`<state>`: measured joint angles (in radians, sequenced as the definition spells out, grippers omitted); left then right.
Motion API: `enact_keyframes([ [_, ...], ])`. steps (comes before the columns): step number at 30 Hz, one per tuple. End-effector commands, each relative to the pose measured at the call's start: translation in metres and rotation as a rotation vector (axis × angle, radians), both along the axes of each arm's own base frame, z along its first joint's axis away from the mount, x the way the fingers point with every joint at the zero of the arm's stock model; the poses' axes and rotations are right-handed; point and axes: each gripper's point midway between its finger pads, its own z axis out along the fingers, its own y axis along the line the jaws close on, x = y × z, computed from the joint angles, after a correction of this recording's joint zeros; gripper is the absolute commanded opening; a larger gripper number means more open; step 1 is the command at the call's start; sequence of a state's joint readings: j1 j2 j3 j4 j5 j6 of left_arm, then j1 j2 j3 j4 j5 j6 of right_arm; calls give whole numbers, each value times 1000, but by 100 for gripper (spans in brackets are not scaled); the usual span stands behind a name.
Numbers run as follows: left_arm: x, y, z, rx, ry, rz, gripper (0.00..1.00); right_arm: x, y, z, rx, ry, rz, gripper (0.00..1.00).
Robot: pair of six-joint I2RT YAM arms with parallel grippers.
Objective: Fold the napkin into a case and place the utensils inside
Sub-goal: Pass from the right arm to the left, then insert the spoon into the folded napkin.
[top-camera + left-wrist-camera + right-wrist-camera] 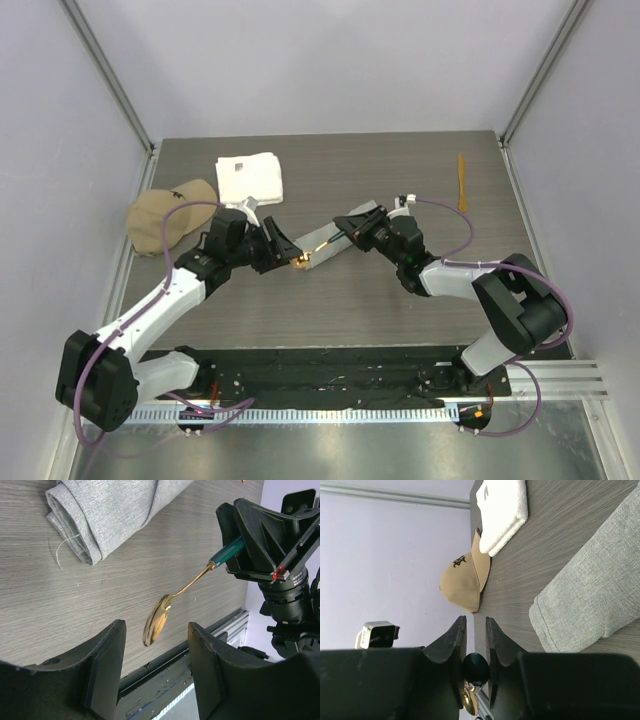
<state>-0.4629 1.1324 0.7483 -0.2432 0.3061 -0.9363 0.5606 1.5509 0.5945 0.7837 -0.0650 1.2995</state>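
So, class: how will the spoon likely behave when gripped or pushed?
The spoon is probably stiff: it juts straight from the right gripper. Its polished gold looks slippery, and the round handle might twist in the grip.

We are holding our left arm (165, 295) toward two o'clock, left gripper (155, 630) gaping wide. Our right arm (470, 275) is angling toward ten o'clock, right gripper (476, 625) pinching the teal-handled spoon (190, 585).

The folded napkin (365, 213) lies mid-table, with the towel (250, 178) at its 10 o'clock, the cap (170, 215) farther out at 9, and the stick utensil (461, 182) at 2. The spoon (159, 621) hangs in the air between the grippers, handle in the right gripper (352, 233).
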Motion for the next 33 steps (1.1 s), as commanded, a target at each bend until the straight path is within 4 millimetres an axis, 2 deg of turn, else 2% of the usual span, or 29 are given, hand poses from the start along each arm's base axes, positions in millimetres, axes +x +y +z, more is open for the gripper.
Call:
enact_keyframes([
  [1, 10, -2, 12, -42, -52, 44, 53, 10, 0, 39, 89, -73, -43, 1],
  [6, 18, -9, 17, -65, -67, 34, 45, 6, 4, 41, 130, -64, -31, 1],
  [11, 26, -19, 21, -105, -66, 24, 31, 6, 10, 44, 188, -50, -8, 1],
  [12, 28, -21, 23, -113, -73, 22, 15, 6, 12, 43, 188, -47, -1, 1],
  [14, 33, -16, 19, -78, -66, 33, 0, 6, 19, 35, 154, -39, 53, 2],
  [15, 39, -10, 22, -56, -81, 59, 0, 6, 19, 21, 100, -6, 80, 11],
  [16, 43, 0, 16, -35, -52, 81, 0, 10, 19, 21, 64, -11, 131, 37],
  [17, 46, 5, 16, -28, -44, 83, 0, 15, 15, 5, -42, -21, 166, 43],
  [18, 46, 8, 11, -17, -24, 73, 0, 17, 5, -12, -99, 41, 179, 47],
  [19, 51, 12, 4, -10, 7, 76, 0, 27, -10, -10, -126, 11, 162, 59],
  [20, 57, 20, 2, -23, 19, 88, 0, 28, -16, -5, -153, -17, 183, 62],
  [21, 60, 21, 3, -40, 19, 76, 0, 25, -29, -24, -273, 8, 197, 64],
  [22, 63, 24, -2, -38, 24, 78, 0, 36, -39, -15, -326, -22, 187, 71],
  [24, 68, 26, -2, -49, 12, 53, 0, 41, -57, -17, -504, -28, 203, 74],
  [27, 76, 27, -20, -4, 71, 25, 0, 47, -82, -28, -667, 4, 205, 73],
  [33, 86, 23, -35, -3, 82, -21, 0, 63, -118, -43, -737, 38, 177, 59],
])
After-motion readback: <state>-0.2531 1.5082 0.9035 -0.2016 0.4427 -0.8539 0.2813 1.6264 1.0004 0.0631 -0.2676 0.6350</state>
